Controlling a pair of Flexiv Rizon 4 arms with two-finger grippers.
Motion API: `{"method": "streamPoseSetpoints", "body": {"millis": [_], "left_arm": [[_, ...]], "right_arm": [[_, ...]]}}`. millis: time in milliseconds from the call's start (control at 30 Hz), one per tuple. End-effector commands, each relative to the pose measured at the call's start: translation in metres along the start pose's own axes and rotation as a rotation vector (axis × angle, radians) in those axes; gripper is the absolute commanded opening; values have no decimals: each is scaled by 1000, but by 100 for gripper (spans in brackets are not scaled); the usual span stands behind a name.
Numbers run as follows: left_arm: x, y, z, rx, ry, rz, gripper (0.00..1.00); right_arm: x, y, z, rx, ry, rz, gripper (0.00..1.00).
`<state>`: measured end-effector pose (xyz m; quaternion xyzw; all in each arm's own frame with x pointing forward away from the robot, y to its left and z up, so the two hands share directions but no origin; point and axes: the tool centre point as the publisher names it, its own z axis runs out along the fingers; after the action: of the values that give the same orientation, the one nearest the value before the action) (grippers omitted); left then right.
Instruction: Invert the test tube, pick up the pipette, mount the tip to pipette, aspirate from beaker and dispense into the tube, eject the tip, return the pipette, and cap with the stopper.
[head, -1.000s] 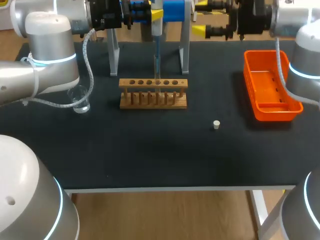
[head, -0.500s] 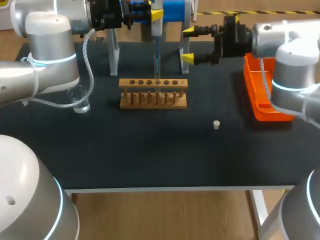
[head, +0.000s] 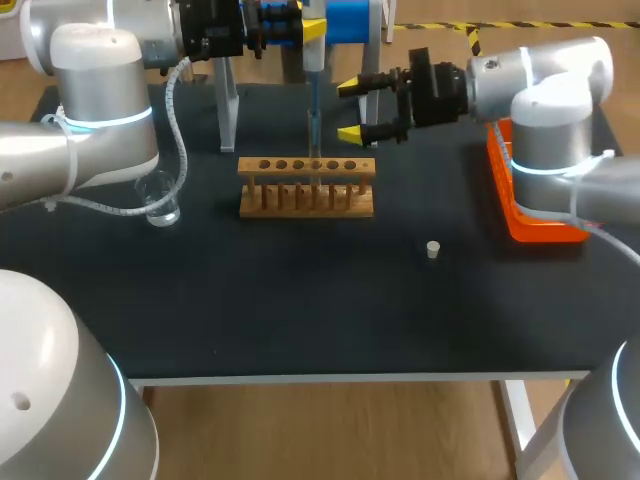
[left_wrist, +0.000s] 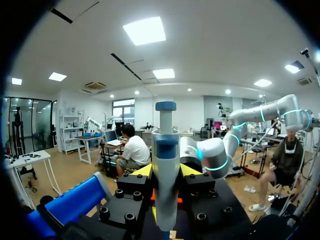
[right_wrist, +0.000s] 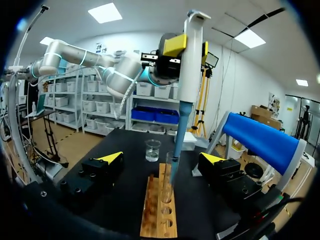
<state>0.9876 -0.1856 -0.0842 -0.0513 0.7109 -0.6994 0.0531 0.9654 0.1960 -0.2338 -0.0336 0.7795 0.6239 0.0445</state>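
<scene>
The right gripper (head: 352, 108) has moved left from the orange tray (head: 545, 228) toward the pipette (head: 313, 95). Its fingers are wide open and hold nothing. Bare table lies in front of the rack (head: 306, 200). The tube (right_wrist: 168, 180) stands ahead of this gripper. The left gripper (left_wrist: 166, 170) clamps the pipette over the rack. The stopper (head: 432, 249) lies well apart.

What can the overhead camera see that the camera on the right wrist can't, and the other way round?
Only the head view shows the small white stopper and the orange tray. Only the right wrist view shows the pipette at full length, white upper body included. Both show the wooden rack, the beaker and the open right gripper.
</scene>
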Motion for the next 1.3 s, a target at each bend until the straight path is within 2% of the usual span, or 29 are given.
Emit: {"method": "streamPoseSetpoints", "body": {"millis": [33,567,967,1300], "left_arm": [[-1,0,0,-1,1,0,0],[-1,0,0,-1,1,0,0],[-1,0,0,-1,1,0,0],[-1,0,0,-1,1,0,0]], "right_arm": [[-12,-7,13,10,36,4,100],[-23,-27,51,104,59,1,100],[-25,-44,71,195,38,-16,100],[-23,-56,80,234,7,-2,100]]}}
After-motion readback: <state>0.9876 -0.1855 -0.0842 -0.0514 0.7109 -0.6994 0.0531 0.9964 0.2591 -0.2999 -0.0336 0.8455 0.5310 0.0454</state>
